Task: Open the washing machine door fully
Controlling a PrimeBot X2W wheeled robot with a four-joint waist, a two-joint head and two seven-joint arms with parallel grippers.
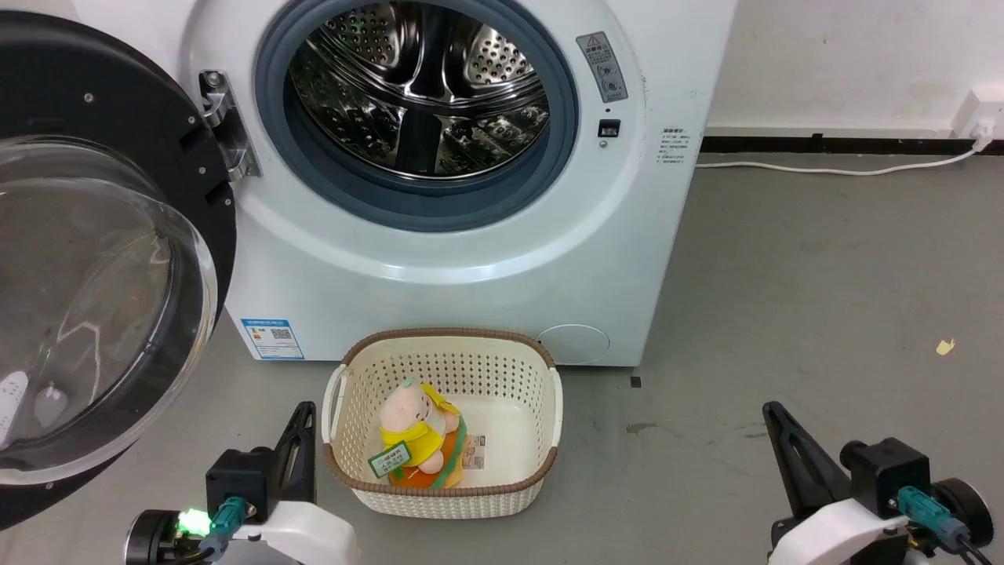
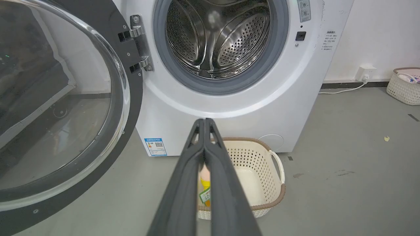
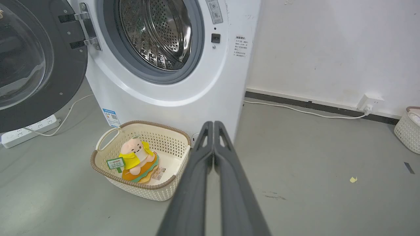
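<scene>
The white washing machine (image 1: 486, 259) stands ahead with its steel drum (image 1: 420, 86) exposed inside the grey-blue gasket. Its glossy black door (image 1: 110, 259) with the bulging glass porthole is swung wide to the left on a metal hinge (image 1: 223, 125); the door (image 2: 62, 108) and the door (image 3: 36, 62) also fill the left of both wrist views. My left gripper (image 1: 302, 412) is low at the lower left, shut on nothing, apart from the door. My right gripper (image 1: 773, 410) sits at the lower right, shut, over bare floor. Fingers pressed together show as left gripper (image 2: 204, 120) and right gripper (image 3: 213, 123).
A cream basket (image 1: 443, 479) holding a plush toy (image 1: 416, 439) sits on the grey floor before the washer, between my arms. A power strip (image 3: 29, 129) lies under the door. A white cable (image 1: 831, 169) runs along the wall; another basket (image 3: 408, 129) stands far right.
</scene>
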